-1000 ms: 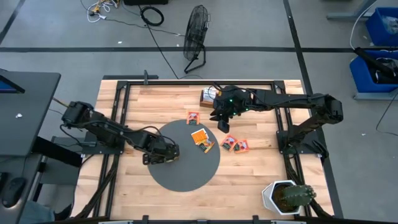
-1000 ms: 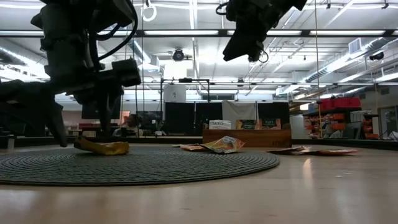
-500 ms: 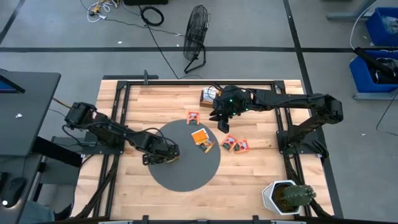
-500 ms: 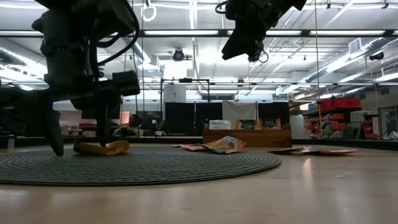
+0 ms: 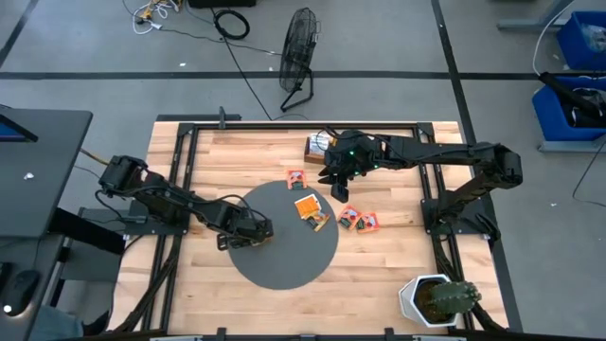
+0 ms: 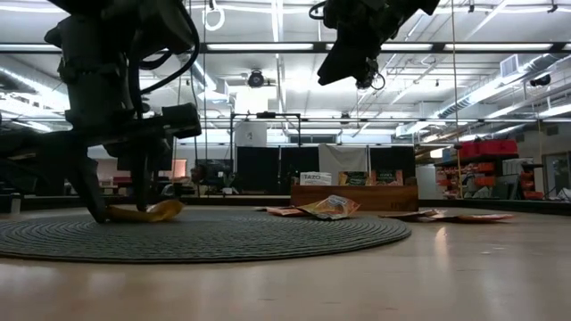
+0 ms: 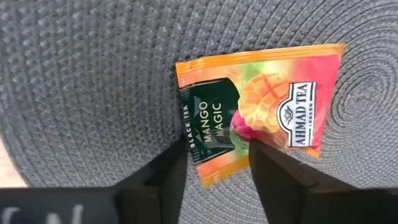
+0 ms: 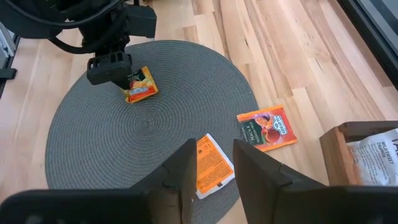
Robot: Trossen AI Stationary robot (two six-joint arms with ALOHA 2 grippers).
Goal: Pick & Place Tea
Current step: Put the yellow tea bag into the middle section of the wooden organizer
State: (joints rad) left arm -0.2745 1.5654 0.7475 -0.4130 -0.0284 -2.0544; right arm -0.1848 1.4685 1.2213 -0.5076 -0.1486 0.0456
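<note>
A grey woven disc (image 5: 284, 265) lies on the wooden table. My left gripper (image 5: 248, 235) is low over its left part, open. Its fingers stand either side of the near end of an orange mango tea packet (image 7: 261, 112), which lies on the disc with one end raised (image 6: 168, 208). More packets lie about: two overlapping on the disc's right edge (image 5: 310, 210), one on the wood (image 5: 295, 177), two right of the disc (image 5: 358, 221). My right gripper (image 5: 338, 188) hangs open and empty, high above the table (image 6: 352, 67). My left gripper comes from above, pointing down, with its open fingertips (image 7: 171, 168) down at the disc's surface (image 7: 93, 93) on both sides of the packet's end (image 7: 211, 168). Whether the fingers touch the packet, I cannot tell.
A wooden box of tea (image 5: 317, 147) stands near the table's far edge. A potted cactus (image 5: 437, 298) sits at the near right corner. A fan (image 5: 298, 57) stands on the floor beyond the table. Bare wood lies left of and in front of the disc.
My left gripper's fingers have drawn closer together around the mango packet, whose one end now stands raised. The grey disc has slid a little toward the table's right edge, carrying its packets along. The right arm has kept still.
</note>
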